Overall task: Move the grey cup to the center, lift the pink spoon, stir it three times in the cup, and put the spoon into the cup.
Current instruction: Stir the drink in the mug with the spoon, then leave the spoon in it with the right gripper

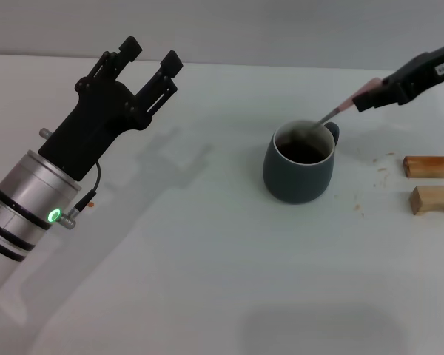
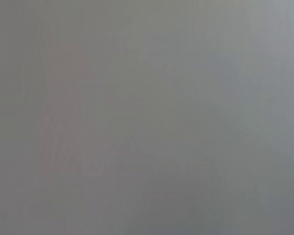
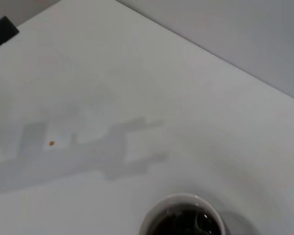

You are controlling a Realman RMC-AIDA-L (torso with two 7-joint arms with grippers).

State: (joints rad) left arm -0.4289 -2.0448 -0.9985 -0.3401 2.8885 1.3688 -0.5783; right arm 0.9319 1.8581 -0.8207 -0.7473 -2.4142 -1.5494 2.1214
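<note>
The white table [image 1: 207, 281] fills most of the head view, and the left wrist view is taken up by a blank grey surface. The left gripper [image 1: 151, 61] is seen in the upper left of the head view, raised above the table, its two black fingers [image 1: 122, 53] held apart with nothing between them; a green light is lit on its silver wrist. The grey cup [image 1: 299, 163] is placed right of centre in the head view, upright, with a dark inside and its handle turned to the far side; its white rim [image 3: 179, 215] is shown at the bottom edge of the right wrist view. Two tan wooden blocks [image 1: 429, 183] are laid at the right edge, well apart from the cup. The right gripper [image 1: 371, 96] is found in the upper right, clamped on the pale handle of the pink spoon [image 1: 339, 111], which is tilted with its metal end dipped into the cup.
</note>
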